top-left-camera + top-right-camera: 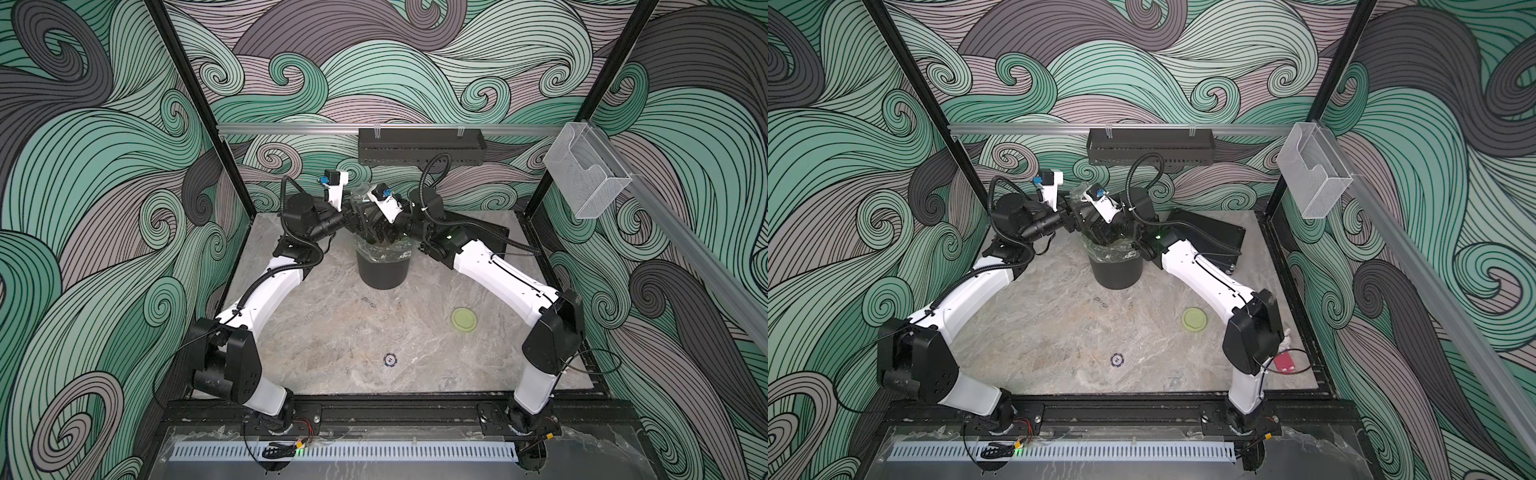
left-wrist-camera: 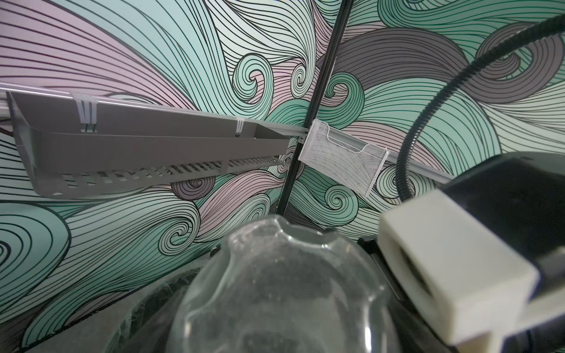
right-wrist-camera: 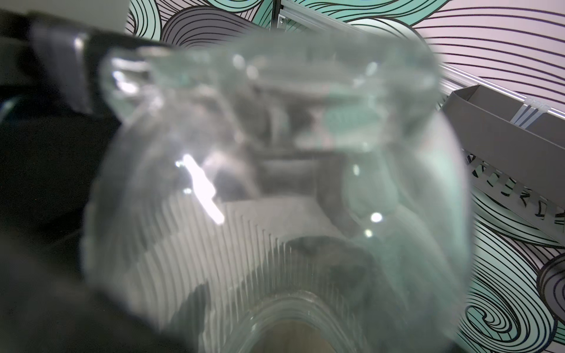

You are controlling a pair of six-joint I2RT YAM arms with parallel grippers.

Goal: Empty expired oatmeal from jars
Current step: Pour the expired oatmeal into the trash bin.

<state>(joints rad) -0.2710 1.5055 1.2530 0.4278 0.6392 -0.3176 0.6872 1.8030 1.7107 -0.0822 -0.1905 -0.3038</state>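
Observation:
The clear glass jar (image 1: 360,198) (image 1: 1080,195) hangs lidless and tilted over the black bin (image 1: 384,272), between both grippers. It sits low in the left wrist view, jar (image 2: 281,275), and fills the right wrist view, jar (image 3: 275,152), so the fingers are hidden behind glass. My left gripper (image 1: 353,218) reaches in from the left and my right gripper (image 1: 380,235) from the right, each shut on the jar. The glass looks empty. A tan patch (image 3: 290,336) past the jar's mouth may be the oatmeal. The pale yellow-green lid (image 1: 464,319) lies flat on the table at the right.
The bin is lined with clear plastic (image 1: 382,251). A small round blue-and-white token (image 1: 389,359) lies near the table's front. A black flat board (image 1: 486,226) lies at the back right. A dark shelf (image 1: 419,145) and a white mesh holder (image 1: 586,174) hang on the wall rails.

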